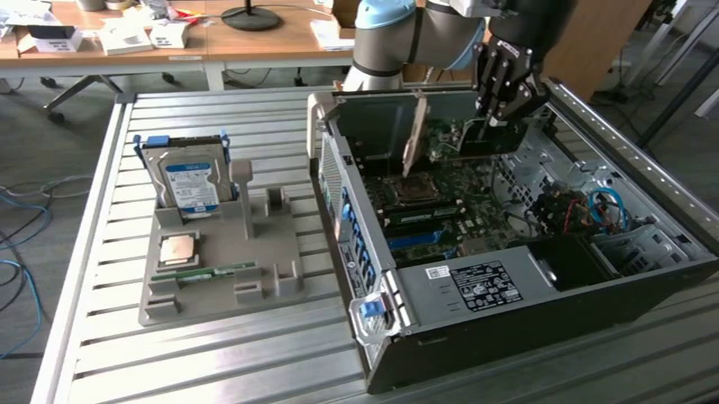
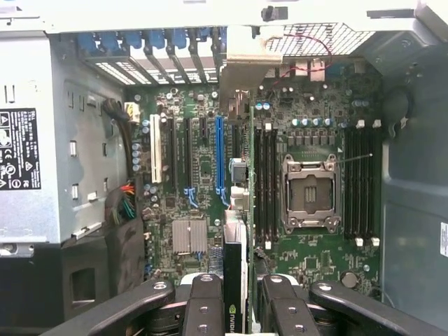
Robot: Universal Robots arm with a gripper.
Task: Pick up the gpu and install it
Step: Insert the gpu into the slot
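Pincer (image 1: 503,108): it hangs from the arm (image 1: 393,34) over the far part of the open computer case (image 1: 540,328). Its two black fingers (image 2: 206,301) stand a little apart and grip the graphics card (image 2: 235,269) between them.
Graphics card: it is held on its thin edge inside the case, over the board (image 2: 199,168). It runs along the long blue slot (image 2: 220,154), between this slot and the black memory slots (image 2: 264,182). I cannot tell if it sits in a slot.
Board: green, flat on the bottom of the case. The square processor socket (image 2: 310,192) has a silver frame.
Computer case: it lies on its side on the table (image 1: 202,362), at the exterior view's right, with the open side up.
Holder (image 1: 275,282): grey, on the table at the exterior view's left, near the case.
Hard drive (image 1: 191,181): it stands upright at the far end of the holder.
Chip (image 1: 180,250): square, it lies flat at the left edge of the holder in the exterior view.
Memory stick (image 1: 214,271): green, it lies just beside the chip, on the near side.
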